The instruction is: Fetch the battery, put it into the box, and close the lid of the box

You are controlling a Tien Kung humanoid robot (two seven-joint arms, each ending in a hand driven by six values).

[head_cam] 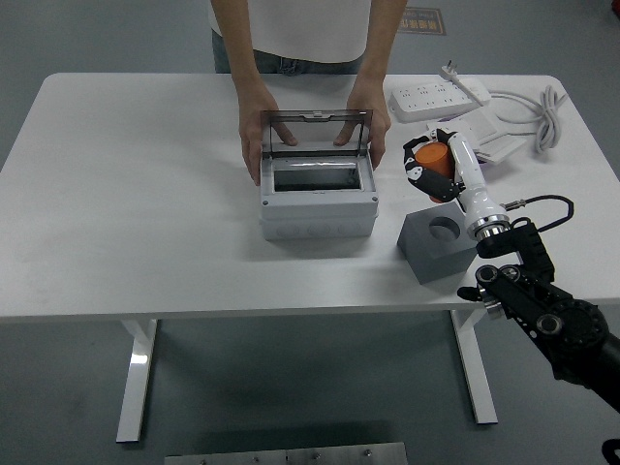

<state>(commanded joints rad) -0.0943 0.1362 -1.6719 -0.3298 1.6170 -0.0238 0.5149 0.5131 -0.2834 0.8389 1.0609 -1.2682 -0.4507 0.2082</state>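
Observation:
My right hand [433, 170] is shut on the orange cylindrical battery [434, 158] and holds it in the air, above and slightly left of the grey holder block [438, 244]. The block's round socket [445, 230] shows empty. The grey box [318, 201] sits at the table's middle, left of my hand, with its smoky transparent lid [316, 133] standing upright. A person at the far side steadies the box, one hand [256, 136] at its left and the other hand [373, 121] at its right. My left arm is out of view.
White power strips [438, 97] and another white strip [475, 134] with a coiled cable [542, 116] lie at the back right, just behind my raised hand. The white table [126, 194] stretches to the left of the box.

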